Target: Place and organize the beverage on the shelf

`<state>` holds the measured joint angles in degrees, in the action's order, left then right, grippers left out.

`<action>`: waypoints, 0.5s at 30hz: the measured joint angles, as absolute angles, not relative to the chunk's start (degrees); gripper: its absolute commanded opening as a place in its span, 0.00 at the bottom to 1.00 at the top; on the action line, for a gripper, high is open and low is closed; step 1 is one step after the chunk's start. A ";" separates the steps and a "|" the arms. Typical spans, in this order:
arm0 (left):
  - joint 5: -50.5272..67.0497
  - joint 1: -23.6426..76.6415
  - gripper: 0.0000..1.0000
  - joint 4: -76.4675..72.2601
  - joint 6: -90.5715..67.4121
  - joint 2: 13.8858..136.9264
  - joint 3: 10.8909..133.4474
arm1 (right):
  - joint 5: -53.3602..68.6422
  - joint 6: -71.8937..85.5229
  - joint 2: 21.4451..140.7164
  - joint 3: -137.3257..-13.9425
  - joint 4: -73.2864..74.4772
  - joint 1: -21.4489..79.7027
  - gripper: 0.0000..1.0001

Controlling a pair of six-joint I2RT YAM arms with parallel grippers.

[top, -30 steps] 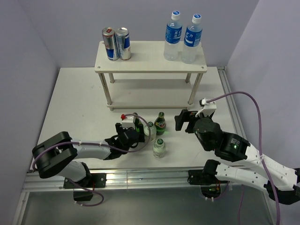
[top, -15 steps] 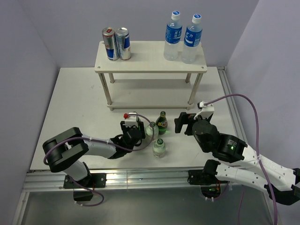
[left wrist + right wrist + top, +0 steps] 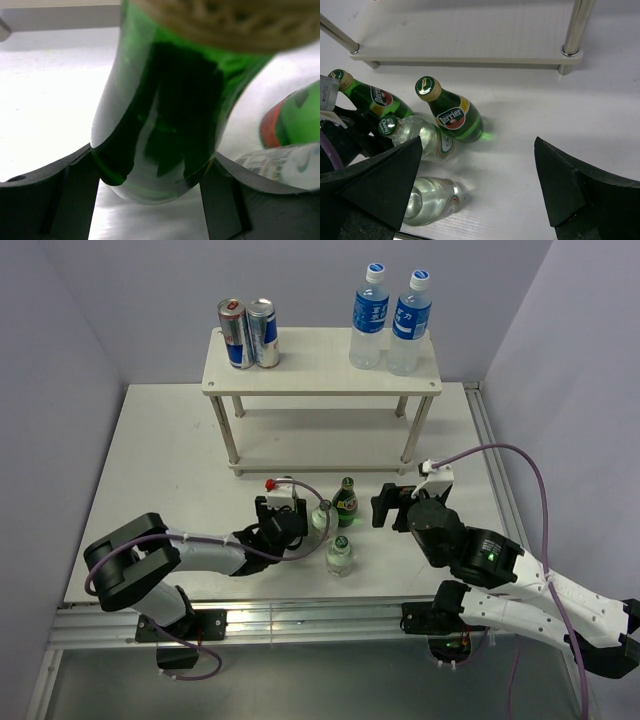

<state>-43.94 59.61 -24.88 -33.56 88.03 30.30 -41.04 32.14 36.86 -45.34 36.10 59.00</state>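
Observation:
The cream-white shelf [image 3: 320,370] stands at the back of the table; its lower board [image 3: 470,35] shows in the right wrist view. My left gripper [image 3: 150,175] is shut on a green glass bottle [image 3: 165,100], which stands upright at the table's front middle [image 3: 375,97]. A second green Perrier bottle [image 3: 345,502] stands just right of it. Two clear glass bottles [image 3: 322,515] [image 3: 340,555] stand close by. My right gripper [image 3: 390,505] hovers open to the right of this cluster, with nothing between its fingers [image 3: 380,175].
Two cans [image 3: 248,333] stand on the shelf's top board at the left, and two blue-labelled water bottles [image 3: 390,320] at the right. The clear bottles [image 3: 420,137] [image 3: 432,200] crowd the held bottle. Walls enclose the table on the left and right.
My left gripper has closed from wide open onto the green bottle. The right arm has lowered slightly.

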 measured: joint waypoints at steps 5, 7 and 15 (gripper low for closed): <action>-41.65 56.12 0.00 -18.68 -31.33 83.88 30.92 | -40.93 32.14 36.42 -44.86 35.83 59.02 1.00; -41.04 53.95 0.00 -17.69 -30.33 82.70 31.59 | -40.93 32.14 36.27 -44.58 35.83 59.02 1.00; -37.12 45.01 0.00 -17.69 -26.02 81.76 36.18 | -40.91 32.12 36.07 -44.56 35.57 59.02 1.00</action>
